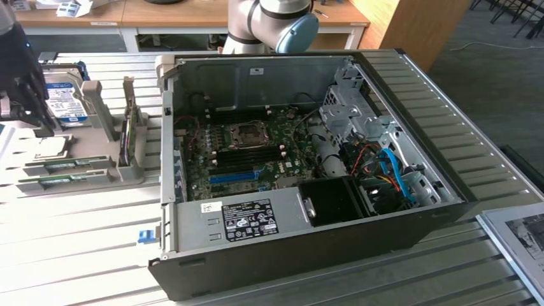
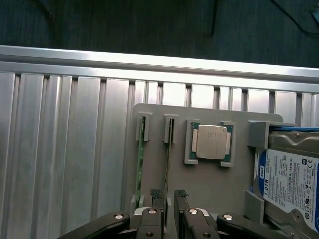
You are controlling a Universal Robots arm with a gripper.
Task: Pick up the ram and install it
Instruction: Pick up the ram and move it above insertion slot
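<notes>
Aluminium slats make up the table, pale and ribbed, with dark carpet beyond its edge and wooden desks along the back of the room. On the exterior view's left a grey holder rests on the slats. The gripper hangs over it, jaws parted and clasping nothing, one finger on each side of the ram, which stands on edge in its slot. A second green stick stands just beside it, with a processor chip and a blue-labelled hard drive farther along the holder. The open computer case lies on its side close beside the holder, its motherboard exposed.
</notes>
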